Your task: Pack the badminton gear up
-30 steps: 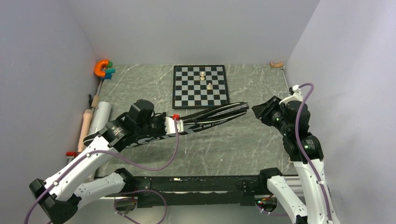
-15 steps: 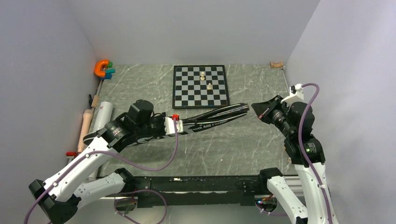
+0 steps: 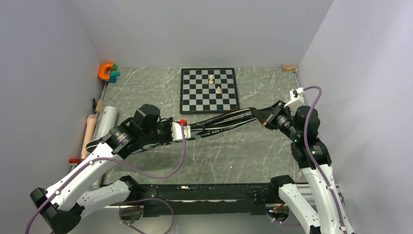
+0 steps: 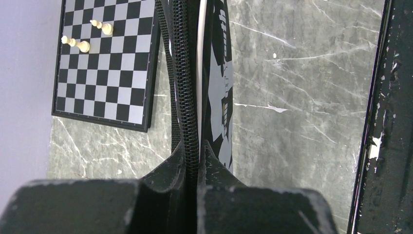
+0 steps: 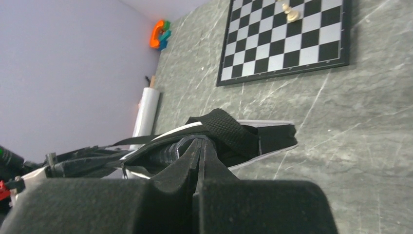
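- Top external view: the black bag (image 3: 219, 124) hangs in the air between the two arms, across the middle of the table (image 3: 253, 156) and just in front of the chessboard (image 3: 195, 97). I judge the main risk to be that the two arms pull apart or twist. The bag could then slide out of one grip and its free end would drop.
- A falling or swinging bag could sweep over the chessboard, which lies very near, and knock down the small chess pieces (image 3: 215, 84) on it.
- The white tube (image 3: 104, 122) lies at the left edge of the table, with the bag's left end reaching over it. If the bag gets closed now, the tube would probably stay outside. Rackets and shuttlecocks I cannot make out, so I cannot tell if they are already inside.
- The left gripper (image 4: 192, 146) has its fingers nearly together, pinching the zipper edge of the bag between them. This hold is narrow and on the seam only, so a hard tug may pull the fabric loose.
- The right gripper (image 5: 201, 142) is at the bag's right end, its fingers pressed fully together and the tips touching the black fabric there. If they really pinch something thin, I cannot tell. If they hold nothing, any pull would simply miss.
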Controlling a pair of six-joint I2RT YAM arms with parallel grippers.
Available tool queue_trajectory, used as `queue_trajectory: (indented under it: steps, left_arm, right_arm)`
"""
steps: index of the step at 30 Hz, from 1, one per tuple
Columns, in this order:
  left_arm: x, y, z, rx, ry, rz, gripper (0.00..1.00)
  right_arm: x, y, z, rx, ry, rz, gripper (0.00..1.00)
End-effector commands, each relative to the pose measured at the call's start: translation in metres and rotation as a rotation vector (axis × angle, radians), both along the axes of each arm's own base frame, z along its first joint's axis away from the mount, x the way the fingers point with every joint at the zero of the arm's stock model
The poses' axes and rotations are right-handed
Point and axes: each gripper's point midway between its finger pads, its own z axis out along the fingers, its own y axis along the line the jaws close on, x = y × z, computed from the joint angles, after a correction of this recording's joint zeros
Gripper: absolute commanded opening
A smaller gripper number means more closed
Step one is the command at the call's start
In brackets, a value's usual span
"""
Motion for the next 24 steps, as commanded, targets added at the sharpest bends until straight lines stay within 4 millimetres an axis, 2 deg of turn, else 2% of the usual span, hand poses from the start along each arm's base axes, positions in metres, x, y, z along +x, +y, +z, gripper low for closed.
queue_trajectory:
  steps: [1, 5, 7, 9, 11, 13, 18, 20, 22, 24]
  left_arm:
    - [0.010, -0.016, 0.051, -0.125, -0.127, -0.033, 0.00]
    - [0.010, -0.017, 0.052, -0.127, -0.125, -0.035, 0.00]
    - [0.010, -0.018, 0.052, -0.127, -0.123, -0.037, 0.00]
    - [0.010, -0.017, 0.053, -0.127, -0.121, -0.038, 0.00]
    - [0.009, -0.017, 0.053, -0.126, -0.122, -0.037, 0.00]
    - [0.009, -0.017, 0.052, -0.127, -0.119, -0.039, 0.00]
    - [0.007, -0.017, 0.052, -0.129, -0.118, -0.044, 0.00]
    - [0.006, -0.017, 0.051, -0.127, -0.115, -0.046, 0.00]
    - [0.005, -0.016, 0.050, -0.124, -0.113, -0.049, 0.00]
    - [0.006, -0.017, 0.050, -0.125, -0.113, -0.049, 0.00]
  right_arm:
    - [-0.012, 0.027, 0.014, 0.052, -0.045, 0.137, 0.00]
    - [-0.013, 0.033, -0.003, 0.019, 0.006, 0.144, 0.00]
    - [-0.010, 0.029, -0.015, -0.023, 0.052, 0.116, 0.10]
    - [-0.008, 0.015, -0.018, -0.102, 0.068, 0.058, 0.16]
    - [-0.007, -0.003, -0.008, -0.170, 0.052, -0.020, 0.27]
    - [-0.007, -0.018, 0.007, -0.224, 0.025, -0.083, 0.33]
    - [-0.008, -0.033, 0.029, -0.268, -0.017, -0.145, 0.35]
    - [-0.010, -0.032, 0.041, -0.249, -0.054, -0.142, 0.35]
    - [-0.013, -0.019, 0.052, -0.197, -0.087, -0.081, 0.33]
    - [-0.014, -0.003, 0.053, -0.143, -0.096, -0.008, 0.30]
